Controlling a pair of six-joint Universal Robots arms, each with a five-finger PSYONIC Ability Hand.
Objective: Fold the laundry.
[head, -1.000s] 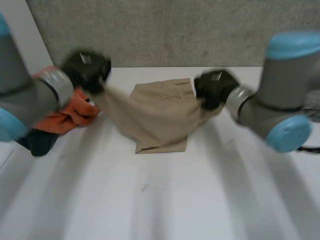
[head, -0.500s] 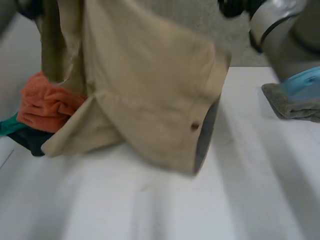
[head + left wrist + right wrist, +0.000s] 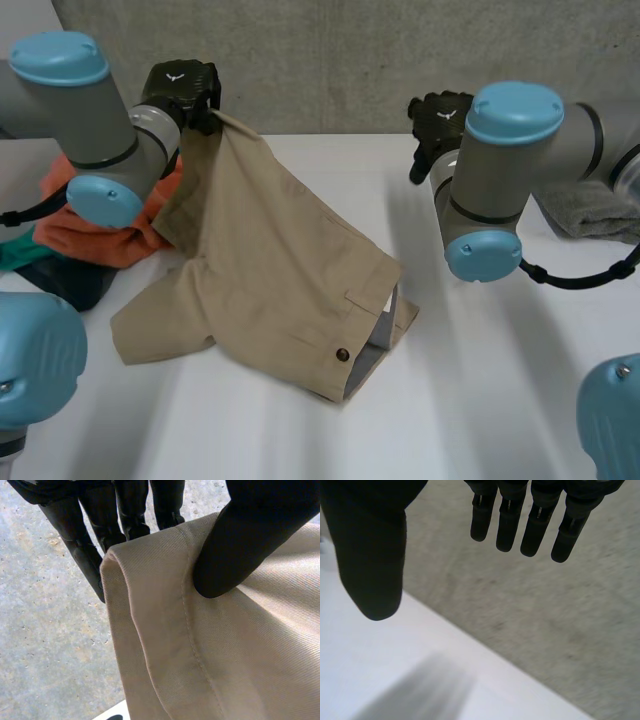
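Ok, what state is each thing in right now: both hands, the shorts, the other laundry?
Tan shorts: unfolded, one end lifted, rest lying on the table.
Left hand: shut on the shorts' edge, raised.
Right hand: open, empty.
Orange cloth: crumpled heap.
Grey cloth: lying untouched, partly hidden.

**White table, cloths at both ends**

White table (image 3: 300, 440) set against a grey concrete wall (image 3: 350, 60); lower part of tan shorts (image 3: 270, 270) spread over the middle, waistband with a dark button nearest the camera, upper corner raised clear of the surface; crumpled orange cloth (image 3: 100, 235) at the left end, just beside the shorts; dark cloth (image 3: 60, 285) and a strip of teal cloth (image 3: 12, 255) against its near side; grey cloth (image 3: 590, 212) at the right end, well apart from the shorts.
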